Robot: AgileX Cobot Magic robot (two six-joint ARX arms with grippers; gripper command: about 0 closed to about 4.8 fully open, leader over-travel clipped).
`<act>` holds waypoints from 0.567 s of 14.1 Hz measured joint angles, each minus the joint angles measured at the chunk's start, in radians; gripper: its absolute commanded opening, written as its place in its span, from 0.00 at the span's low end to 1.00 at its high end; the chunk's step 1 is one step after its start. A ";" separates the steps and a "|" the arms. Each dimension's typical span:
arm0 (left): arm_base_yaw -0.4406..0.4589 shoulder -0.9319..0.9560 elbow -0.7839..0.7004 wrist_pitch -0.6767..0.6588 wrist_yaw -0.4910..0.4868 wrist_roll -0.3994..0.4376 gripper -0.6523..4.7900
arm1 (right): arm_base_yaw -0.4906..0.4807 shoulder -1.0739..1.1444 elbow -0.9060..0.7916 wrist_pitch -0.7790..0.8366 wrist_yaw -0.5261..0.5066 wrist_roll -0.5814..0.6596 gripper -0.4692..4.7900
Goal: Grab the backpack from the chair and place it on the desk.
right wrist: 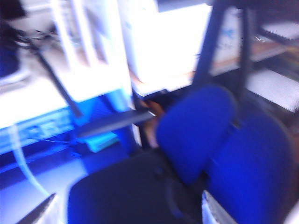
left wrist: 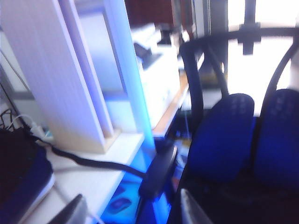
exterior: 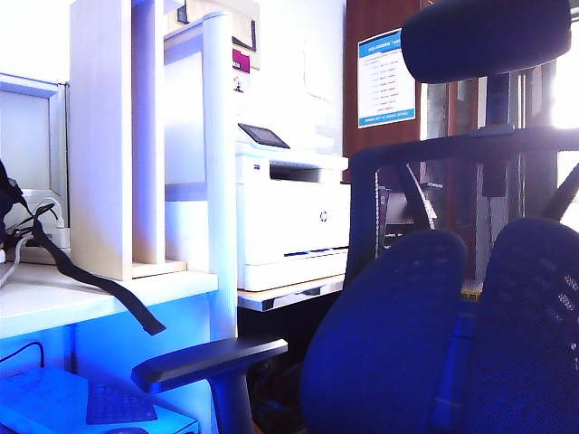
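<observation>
The backpack (left wrist: pixel 18 175) lies on the pale worktop (exterior: pixel 54 303) at the 9 o'clock edge of the exterior view, where only a sliver of dark fabric shows; one long black strap (exterior: pixel 99 282) trails across the surface and droops over the front edge toward 5 o'clock. The left wrist view shows the bag's dark bulk more fully, resting on the worktop beside the foot of the tall light-wood shelf unit (exterior: pixel 104 136). The chair (exterior: pixel 425 334) fills the 4 o'clock quarter of the exterior view, its two mesh backrest lobes side by side, the oval headrest (exterior: pixel 484 36) at 1 o'clock and a grey armrest (exterior: pixel 208 360) jutting out near 6 o'clock; its seat carries nothing (per the right wrist view). A white printer (exterior: pixel 289 217) sits on a separate table behind the shelf unit. The left gripper (left wrist: pixel 131 214) hangs in the air between the worktop's edge and the chair, fingers (left wrist: pixel 70 212) apart and holding nothing. The right gripper (right wrist: pixel 126 212) hovers over the chair seat, fingers (right wrist: pixel 215 210) spread wide, also holding nothing. Both wrist views are blurred.
</observation>
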 measured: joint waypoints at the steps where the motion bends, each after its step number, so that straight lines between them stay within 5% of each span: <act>1: 0.000 0.005 -0.026 -0.025 -0.017 -0.024 0.62 | -0.002 -0.047 -0.063 0.010 0.029 0.000 0.82; 8: 0.000 0.001 -0.222 0.066 -0.022 -0.054 0.62 | -0.002 -0.118 -0.225 0.179 0.148 0.076 0.82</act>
